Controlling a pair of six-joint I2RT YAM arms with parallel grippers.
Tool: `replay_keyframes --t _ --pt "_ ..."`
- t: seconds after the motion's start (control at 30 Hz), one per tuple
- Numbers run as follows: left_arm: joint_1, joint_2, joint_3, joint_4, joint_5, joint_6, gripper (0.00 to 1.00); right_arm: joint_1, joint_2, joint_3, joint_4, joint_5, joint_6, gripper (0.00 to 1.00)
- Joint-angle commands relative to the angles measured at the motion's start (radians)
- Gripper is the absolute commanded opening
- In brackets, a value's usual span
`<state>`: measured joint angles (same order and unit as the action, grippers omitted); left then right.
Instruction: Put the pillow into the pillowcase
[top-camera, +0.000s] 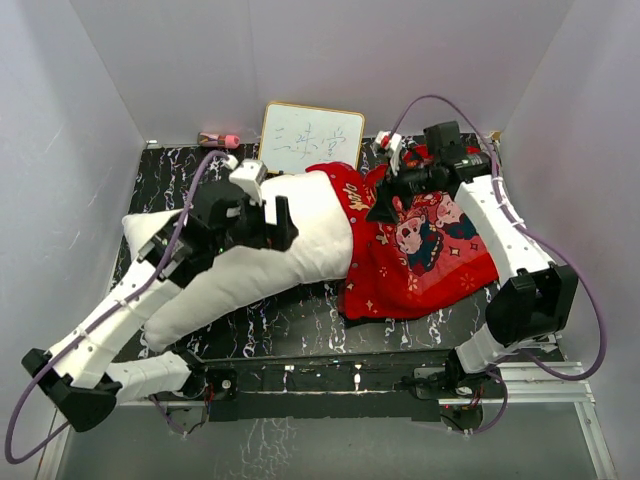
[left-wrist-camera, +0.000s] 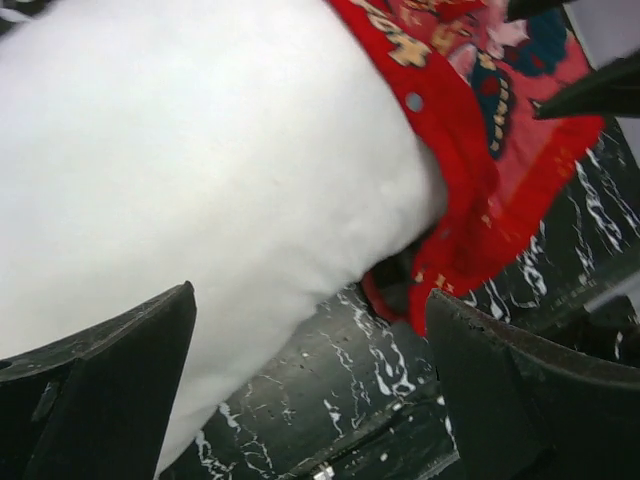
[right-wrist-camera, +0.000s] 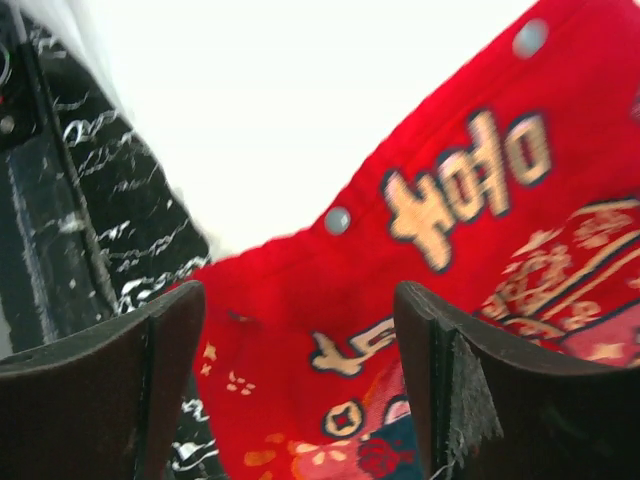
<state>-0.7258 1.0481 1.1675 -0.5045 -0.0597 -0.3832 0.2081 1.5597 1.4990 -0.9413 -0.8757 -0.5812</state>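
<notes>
Pillow (top-camera: 270, 250) lay slantwise on the dark marbled table (top-camera: 300, 325), running from the lower left of the top view up toward the centre. Its right end sat inside the mouth of the red case (top-camera: 430, 250), and the larger part of it was outside. The case lay crumpled at centre right, its printed side up.

The left gripper (top-camera: 272, 222) hung over the pillow's upper middle, just left of the case's hem. Its jaws stood wide with nothing clamped between them. In the left wrist view its dark fingers (left-wrist-camera: 100, 390) filled the two bottom corners, with white pillow and red hem beyond. Whether they touched the pillow could not be told.

The right gripper (top-camera: 385, 208) hung over the case's upper left edge, close to the opening. Its jaws were spread wide too and held nothing. In the right wrist view its fingers (right-wrist-camera: 110, 400) framed red cloth with gold lettering and metal snaps, the pillow bright above.

A whiteboard (top-camera: 310, 138) leaned on the back wall at top centre, with a small pink thing (top-camera: 218, 139) to its left.
</notes>
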Motion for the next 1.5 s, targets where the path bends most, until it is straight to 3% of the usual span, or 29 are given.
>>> replay_keyframes --t 0.0,0.1,0.27,0.43,0.57,0.8,0.9,1.0,1.2,1.47 --pt "0.133 0.151 0.243 -0.344 -0.098 0.027 0.96 0.029 0.069 0.192 0.094 0.039 0.095 0.79" --pt "0.266 0.241 0.374 -0.39 -0.099 -0.003 0.97 0.116 0.191 0.305 0.109 0.182 0.186 0.8" --pt "0.534 0.312 0.397 -0.268 0.097 -0.065 0.97 0.197 0.295 0.367 0.227 0.423 0.353 0.82" --pt "0.552 0.436 0.401 -0.114 0.208 0.114 0.97 0.21 0.403 0.438 0.255 0.573 0.406 0.81" --pt "0.551 0.443 0.299 0.007 0.31 0.273 0.97 0.216 0.459 0.48 0.262 0.619 0.402 0.64" --pt "0.546 0.455 0.142 -0.009 0.392 0.357 0.94 0.217 0.458 0.456 0.268 0.642 0.373 0.34" --pt "0.546 0.45 0.081 0.0 0.405 0.369 0.85 0.217 0.463 0.441 0.259 0.629 0.37 0.21" --pt "0.546 0.463 0.041 -0.005 0.445 0.377 0.64 0.217 0.476 0.453 0.222 0.58 0.344 0.12" --pt "0.512 0.452 -0.038 0.076 0.642 0.403 0.0 0.22 0.447 0.502 0.156 0.194 0.251 0.08" --pt "0.318 0.325 -0.059 0.225 0.693 0.4 0.0 0.237 0.402 0.564 0.227 0.014 0.378 0.08"
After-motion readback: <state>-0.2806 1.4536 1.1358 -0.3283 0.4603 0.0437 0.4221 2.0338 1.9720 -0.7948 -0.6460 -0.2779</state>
